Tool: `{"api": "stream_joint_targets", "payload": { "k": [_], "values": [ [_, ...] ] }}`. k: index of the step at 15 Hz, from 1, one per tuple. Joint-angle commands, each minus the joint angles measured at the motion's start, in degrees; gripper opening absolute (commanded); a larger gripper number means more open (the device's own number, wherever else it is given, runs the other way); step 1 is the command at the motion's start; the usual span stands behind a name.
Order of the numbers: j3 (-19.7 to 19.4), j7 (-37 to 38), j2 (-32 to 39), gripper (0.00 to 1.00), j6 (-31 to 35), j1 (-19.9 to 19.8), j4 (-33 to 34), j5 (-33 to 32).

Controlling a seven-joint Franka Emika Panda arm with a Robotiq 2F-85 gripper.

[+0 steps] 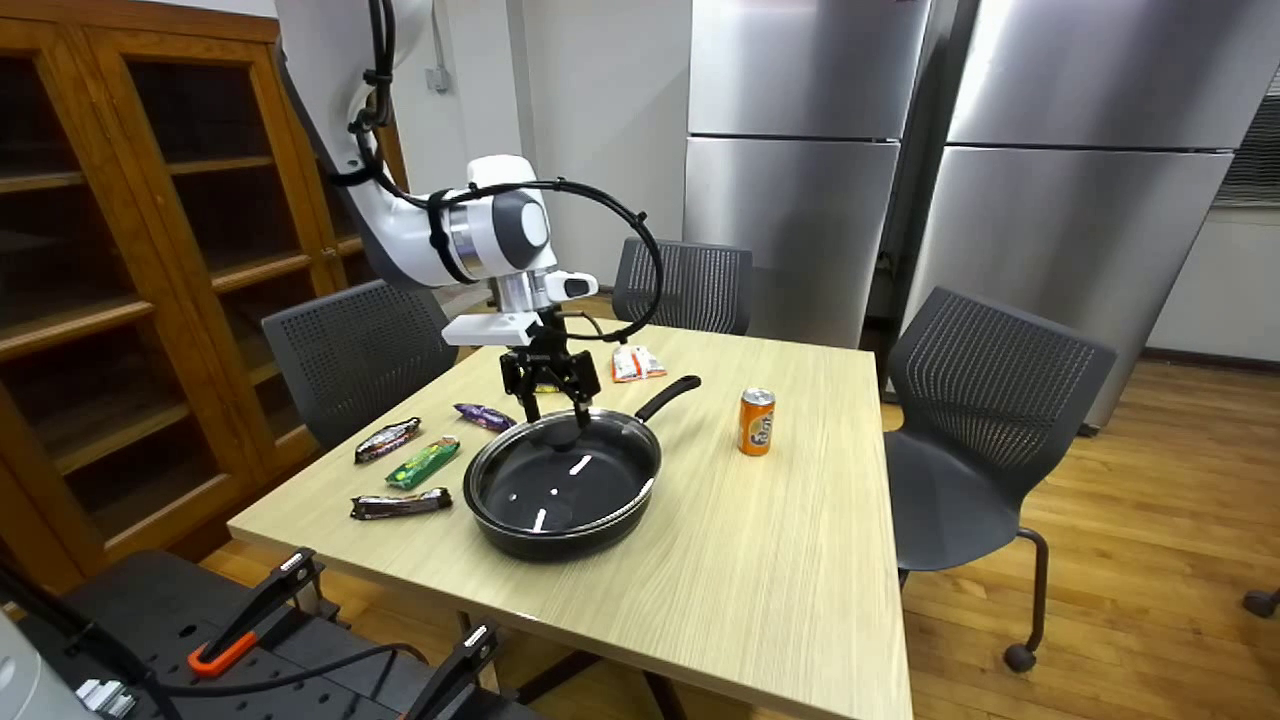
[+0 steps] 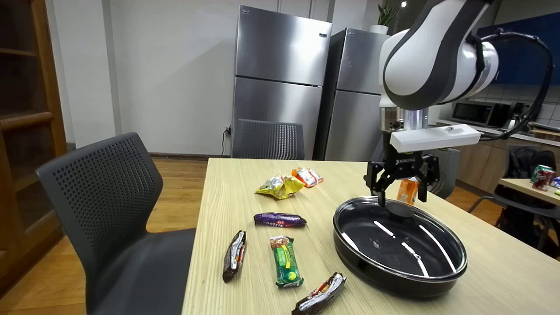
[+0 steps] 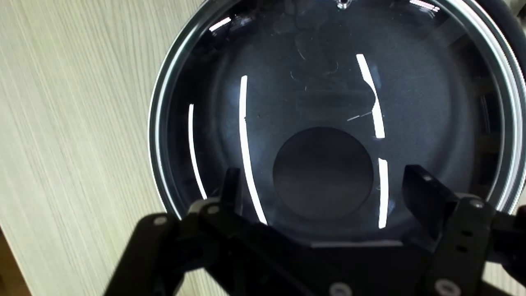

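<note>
Hangs over the dark round knob [image 3: 323, 172] of a glass lid [image 2: 400, 245], with the gripper [image 2: 402, 201] spread wide to each side of it in the wrist view. Cannot tell whether touching. Has a black pan [image 2: 380, 276] lower down, under the lid, on the table [image 1: 760, 570]. Has a purple bar [image 2: 280, 220], a green bar [image 2: 286, 261] and two dark-wrapped bars [image 2: 235, 256] off to one side, and an orange can [image 1: 757, 422] on the opposite side.

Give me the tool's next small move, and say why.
Probably lower the open tool slightly: in the wrist view the knob on the lid lies midway between its fingers, and in an exterior view they seem just above it.
</note>
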Motion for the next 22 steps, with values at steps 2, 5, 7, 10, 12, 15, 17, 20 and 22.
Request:
{"api": "stream_joint_targets", "payload": {
  "k": [2, 5, 7, 10, 12, 15, 17, 20, 22],
  "values": [
    [2.5, -2.4, 2.5, 1.0, -1.7, -2.8, 3.2, 2.0],
    [4.2, -5.0, 3.3, 1.0, -1.4, -4.6, 3.7, 3.7],
    [5.0, -6.3, 3.7, 1.0, -1.4, -5.7, 4.1, 4.7],
    [6.0, -8.1, 3.6, 1.0, -0.8, -7.0, 3.8, 6.1],
    [6.3, -8.9, 3.5, 1.0, -0.6, -7.6, 3.8, 6.7],
    [6.5, -9.8, 3.5, 0.74, -0.8, -8.0, 3.8, 7.3],
    [6.6, -10.1, 3.3, 0.58, -0.8, -8.2, 3.6, 7.4],
    [6.8, -10.7, 3.0, 0.39, -1.1, -8.5, 3.4, 7.5],
    [6.7, -10.7, 2.1, 0.39, -0.8, -8.5, 2.5, 7.5]
  ]
}}
